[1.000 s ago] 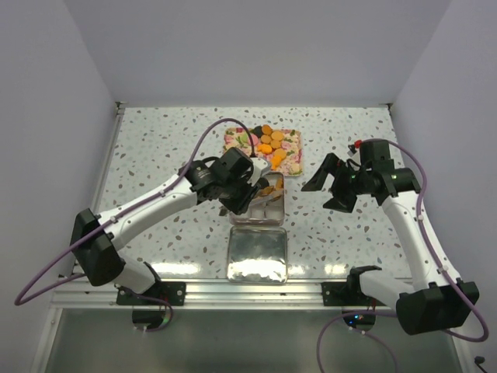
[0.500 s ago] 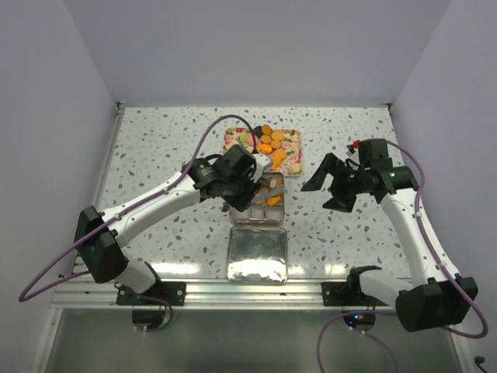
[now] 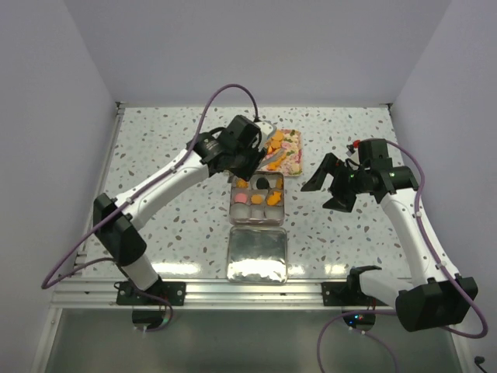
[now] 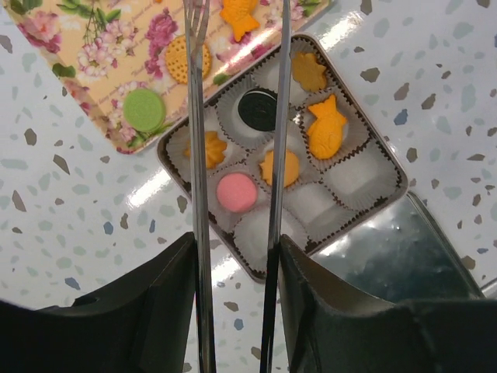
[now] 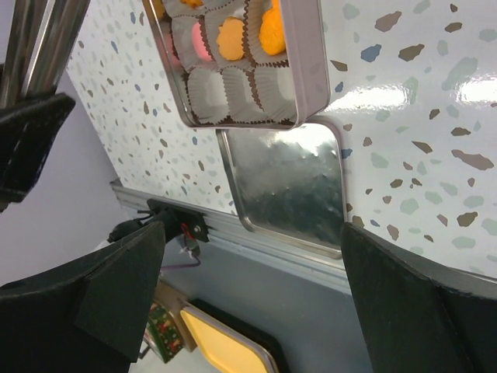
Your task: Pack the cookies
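My left gripper (image 3: 242, 154) (image 4: 235, 256) is shut on metal tongs (image 4: 200, 155). The tong tips are apart and empty, over the near edge of the floral tray (image 3: 289, 163) (image 4: 85, 47). Cookies lie on the tray, among them a green one (image 4: 144, 109) and an orange one (image 4: 180, 59). The open tin (image 3: 234, 203) (image 4: 167, 159) holds a pink cookie (image 4: 235, 192), a black one (image 4: 257, 109) and several orange ones (image 4: 325, 130) in paper cups; other cups are empty. My right gripper (image 3: 330, 186) (image 5: 252, 256) is open and empty, to the right of the tin.
The tin's lid (image 3: 257, 255) (image 5: 287, 186) lies upside down just in front of the tin, near the table's front rail (image 3: 194, 291). The tin also shows in the right wrist view (image 5: 307, 70). Walls close in the table at left, right and back.
My left arm has swung back from over the tin towards the floral tray, tongs still in the gripper. The tin's cookies now show uncovered. The right arm has not moved.
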{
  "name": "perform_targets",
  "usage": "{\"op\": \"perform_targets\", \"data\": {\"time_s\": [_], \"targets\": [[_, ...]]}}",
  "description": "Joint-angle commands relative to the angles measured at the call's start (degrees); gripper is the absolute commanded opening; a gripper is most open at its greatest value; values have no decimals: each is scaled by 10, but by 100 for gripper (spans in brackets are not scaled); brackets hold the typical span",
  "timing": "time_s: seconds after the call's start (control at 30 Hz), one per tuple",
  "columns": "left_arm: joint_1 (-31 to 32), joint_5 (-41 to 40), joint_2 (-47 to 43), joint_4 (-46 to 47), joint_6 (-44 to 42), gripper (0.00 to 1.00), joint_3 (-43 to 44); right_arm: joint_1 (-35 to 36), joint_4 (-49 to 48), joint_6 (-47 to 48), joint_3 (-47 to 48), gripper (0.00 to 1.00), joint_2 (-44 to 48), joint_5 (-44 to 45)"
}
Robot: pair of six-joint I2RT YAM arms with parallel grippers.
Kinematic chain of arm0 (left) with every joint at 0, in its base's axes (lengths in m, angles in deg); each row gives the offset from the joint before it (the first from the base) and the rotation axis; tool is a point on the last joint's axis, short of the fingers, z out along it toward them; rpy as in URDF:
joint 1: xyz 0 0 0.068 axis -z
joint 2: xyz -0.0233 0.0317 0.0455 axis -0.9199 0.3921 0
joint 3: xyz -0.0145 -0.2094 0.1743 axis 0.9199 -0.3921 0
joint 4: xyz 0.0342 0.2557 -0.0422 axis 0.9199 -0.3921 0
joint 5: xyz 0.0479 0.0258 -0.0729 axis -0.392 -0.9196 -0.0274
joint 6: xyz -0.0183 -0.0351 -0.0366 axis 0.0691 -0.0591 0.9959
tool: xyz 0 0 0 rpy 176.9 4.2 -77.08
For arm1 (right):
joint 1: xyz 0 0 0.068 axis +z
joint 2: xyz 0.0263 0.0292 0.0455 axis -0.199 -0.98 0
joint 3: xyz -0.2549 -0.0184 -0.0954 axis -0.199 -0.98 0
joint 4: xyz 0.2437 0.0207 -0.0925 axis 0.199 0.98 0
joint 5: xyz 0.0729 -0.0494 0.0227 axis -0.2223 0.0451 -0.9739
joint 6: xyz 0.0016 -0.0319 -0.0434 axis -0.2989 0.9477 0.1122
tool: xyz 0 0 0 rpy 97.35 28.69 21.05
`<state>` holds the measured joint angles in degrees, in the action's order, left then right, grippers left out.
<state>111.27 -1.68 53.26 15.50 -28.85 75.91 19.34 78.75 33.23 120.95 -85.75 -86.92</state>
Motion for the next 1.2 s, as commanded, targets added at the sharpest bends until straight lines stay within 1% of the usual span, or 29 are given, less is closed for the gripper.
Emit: {"op": "perform_targets", "data": {"time_s": [0.0,0.23,0.3,0.37,0.5,0.63,0.77,0.83,0.9,1.0,1.17], "targets": [[0,-36,57,-7,-24,48,65,-1,-4,15,15,99,-5,-8],[-1,-62,181,-42,-35,48,166,-2,3,22,15,99,-6,-11],[-1,-57,194,-43,-37,48,181,-2,4,22,17,99,-7,-9],[-4,-39,206,-39,-37,48,183,-2,4,22,18,99,-9,-8],[-4,-27,220,-38,-37,47,179,-2,4,23,20,99,-12,-5],[-4,-38,225,-39,-39,46,167,-2,0,22,20,99,-16,-5],[-4,-42,231,-38,-40,41,167,-2,-6,18,14,99,-20,-9],[-4,-48,233,-38,-37,35,171,-2,-8,15,13,99,-22,-11],[-4,-67,230,-38,-30,31,180,-1,-9,14,14,99,-22,-11],[-10,-92,207,-22,-22,30,179,-1,-8,13,15,99,-23,-11],[-41,-101,131,5,-18,29,157,-2,-5,12,20,99,-22,-4]]}}
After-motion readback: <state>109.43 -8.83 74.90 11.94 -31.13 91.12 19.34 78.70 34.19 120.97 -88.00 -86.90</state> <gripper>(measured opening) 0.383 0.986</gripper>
